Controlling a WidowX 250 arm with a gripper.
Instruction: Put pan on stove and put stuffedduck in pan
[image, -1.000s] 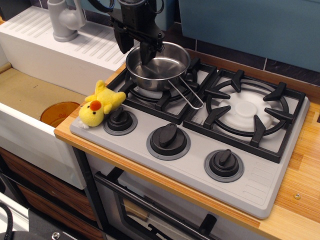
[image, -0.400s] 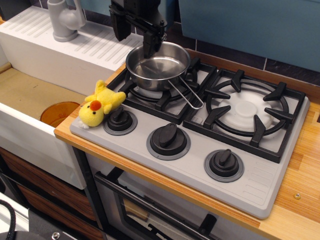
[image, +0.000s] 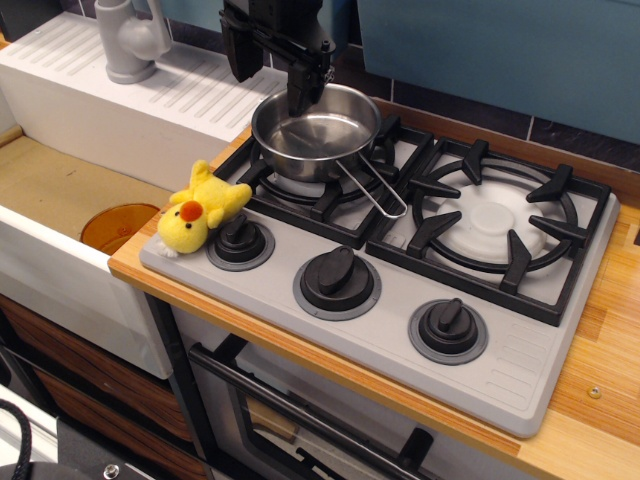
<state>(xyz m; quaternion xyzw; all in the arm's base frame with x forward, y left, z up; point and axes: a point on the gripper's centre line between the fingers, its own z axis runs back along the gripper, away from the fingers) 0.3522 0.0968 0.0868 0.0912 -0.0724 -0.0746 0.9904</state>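
Note:
The shiny steel pan (image: 318, 132) stands on the left burner grate of the grey stove (image: 520, 350), its wire-loop handle pointing toward the front right. The pan holds nothing. The yellow stuffedduck (image: 196, 210) with its orange beak lies on the stove's front left corner, beside the left knob. My black gripper (image: 270, 75) hangs open just above the pan's back left rim, one finger over the rim inside, the other outside to the left. It holds nothing.
A white sink unit with a grey faucet (image: 130, 40) and ridged drainboard is to the left, with an orange disc (image: 115, 225) in the basin. The right burner grate (image: 495, 220) is bare. Three black knobs line the stove's front. Wooden counter (image: 600, 330) runs right.
My gripper has risen from the pan's rim, where its fingers straddled the wall, and now hangs above it. The pan and the duck have not moved.

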